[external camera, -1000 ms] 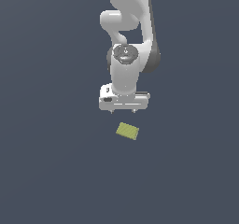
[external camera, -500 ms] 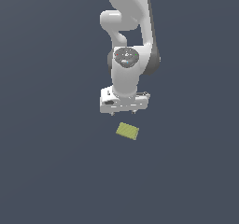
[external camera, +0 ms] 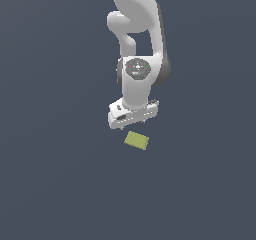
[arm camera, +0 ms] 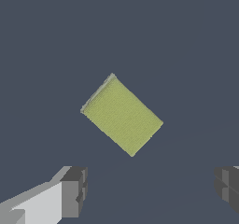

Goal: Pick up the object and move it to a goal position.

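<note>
The object is a small flat olive-yellow block lying on the dark grey floor; its textured top sits at an angle in the wrist view. My white gripper hangs pointing down just above and slightly behind it, not touching it. Its two dark fingers stand wide apart, so the gripper is open with nothing between the pads. The block is narrower than the gap between them.
A plain dark grey floor fills both views. The white arm rises behind the gripper toward the top of the exterior view.
The gripper has come down a little toward the block over the last second. The block has not moved.
</note>
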Tool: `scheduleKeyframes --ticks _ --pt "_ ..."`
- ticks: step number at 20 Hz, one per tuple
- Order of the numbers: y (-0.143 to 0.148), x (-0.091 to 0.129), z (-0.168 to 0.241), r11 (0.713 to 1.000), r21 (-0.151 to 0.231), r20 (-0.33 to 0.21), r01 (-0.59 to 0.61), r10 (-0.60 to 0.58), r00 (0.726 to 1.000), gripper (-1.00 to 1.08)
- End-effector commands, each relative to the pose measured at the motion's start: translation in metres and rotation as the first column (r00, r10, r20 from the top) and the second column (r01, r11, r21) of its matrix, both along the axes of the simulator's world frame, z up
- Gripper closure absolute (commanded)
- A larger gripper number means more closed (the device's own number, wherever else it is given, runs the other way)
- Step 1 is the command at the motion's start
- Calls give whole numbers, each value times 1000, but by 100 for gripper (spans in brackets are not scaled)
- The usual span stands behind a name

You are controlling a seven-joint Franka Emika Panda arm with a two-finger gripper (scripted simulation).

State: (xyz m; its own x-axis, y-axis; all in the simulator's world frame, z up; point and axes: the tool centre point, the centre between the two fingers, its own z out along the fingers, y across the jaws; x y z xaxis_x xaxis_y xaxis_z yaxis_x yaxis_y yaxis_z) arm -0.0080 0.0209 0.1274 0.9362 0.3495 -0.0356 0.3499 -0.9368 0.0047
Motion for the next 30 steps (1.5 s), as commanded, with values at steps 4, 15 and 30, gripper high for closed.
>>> scheduleKeyframes --ticks 4,15,30 --pt "3 4 -13 987 2 2 -164 164 987 -92" --pt "12 11 -40 881 10 11 -472 472 881 -92" --pt "22 17 -65 685 17 29 -728 727 686 -92"
